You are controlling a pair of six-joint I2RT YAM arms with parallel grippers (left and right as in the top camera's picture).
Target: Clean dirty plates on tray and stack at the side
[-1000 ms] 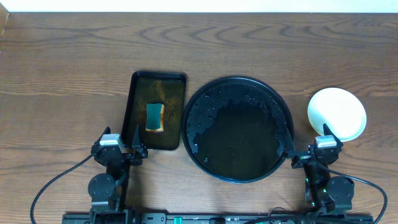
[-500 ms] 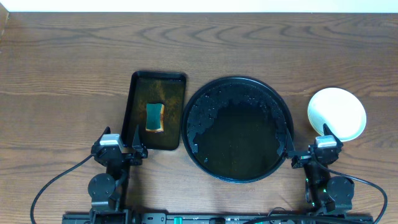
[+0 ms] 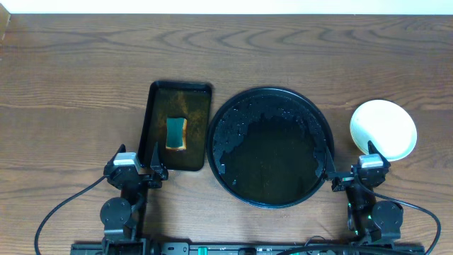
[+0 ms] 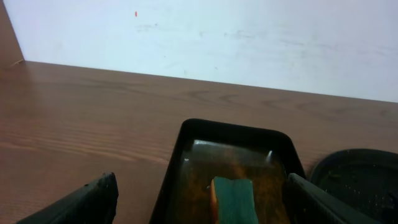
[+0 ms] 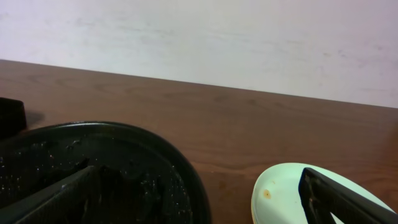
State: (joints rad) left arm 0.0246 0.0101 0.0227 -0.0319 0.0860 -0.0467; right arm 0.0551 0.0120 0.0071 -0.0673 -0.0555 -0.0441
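Note:
The round black tray (image 3: 228,112) sits mid-table, wet with droplets and holding no plates; its rim also shows in the right wrist view (image 5: 180,168). The plates (image 3: 383,128) stand in one stack right of the tray, a pale mint one on top. In the right wrist view the top plate (image 5: 292,196) carries a small brown spot. My left gripper (image 3: 136,161) is open and empty at the front left, by the small rectangular tray. My right gripper (image 3: 350,162) is open and empty at the front right, between the round tray and the stack.
A smaller black rectangular tray (image 3: 157,95) with brownish water lies left of the round tray. A green-and-yellow sponge (image 3: 175,132) lies in it, also seen in the left wrist view (image 4: 235,198). A pale wall runs behind the table's far edge.

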